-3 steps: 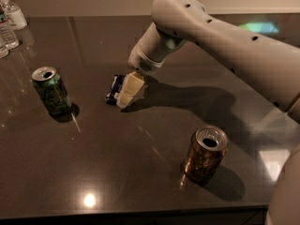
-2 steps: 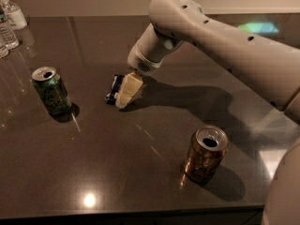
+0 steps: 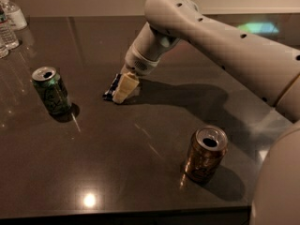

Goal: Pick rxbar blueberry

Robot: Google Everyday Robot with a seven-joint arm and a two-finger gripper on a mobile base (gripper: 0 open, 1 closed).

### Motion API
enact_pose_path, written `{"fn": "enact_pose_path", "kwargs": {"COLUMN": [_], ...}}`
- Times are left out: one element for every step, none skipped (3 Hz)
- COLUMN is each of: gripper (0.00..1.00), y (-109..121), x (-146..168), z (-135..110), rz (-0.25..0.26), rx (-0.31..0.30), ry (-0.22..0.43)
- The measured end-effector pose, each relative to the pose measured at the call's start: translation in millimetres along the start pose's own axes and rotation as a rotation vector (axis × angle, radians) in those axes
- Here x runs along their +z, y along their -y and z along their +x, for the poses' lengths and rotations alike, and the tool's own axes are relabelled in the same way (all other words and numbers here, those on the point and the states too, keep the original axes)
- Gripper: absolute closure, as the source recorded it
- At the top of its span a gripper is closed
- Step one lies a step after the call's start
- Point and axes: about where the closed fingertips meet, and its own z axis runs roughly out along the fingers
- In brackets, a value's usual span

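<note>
The rxbar blueberry (image 3: 111, 89) is a small dark navy bar lying flat on the dark table (image 3: 140, 172), left of centre. Only its left end shows. My gripper (image 3: 124, 88) is down at the table, right on the bar's near right side, and its cream tip covers most of the bar. The white arm (image 3: 220, 41) reaches in from the upper right.
A green can (image 3: 51, 91) stands to the left of the bar. A brown-orange can (image 3: 205, 154) stands at the front right. Clear water bottles (image 3: 8, 22) stand at the far left corner. The table's front edge runs along the bottom.
The arm and gripper have shifted slightly left, closer over the bar. The cans have not moved.
</note>
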Motion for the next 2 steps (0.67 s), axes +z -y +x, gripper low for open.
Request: {"fn": "enact_pose_path", "kwargs": {"gripper": [0.64, 0.88], "y": [-3, -12], "x": [-7, -25], "z": [-5, -12], "rz": [-0.018, -0.029], "rx": [0.007, 0.009], "ry": [0.012, 0.036]}}
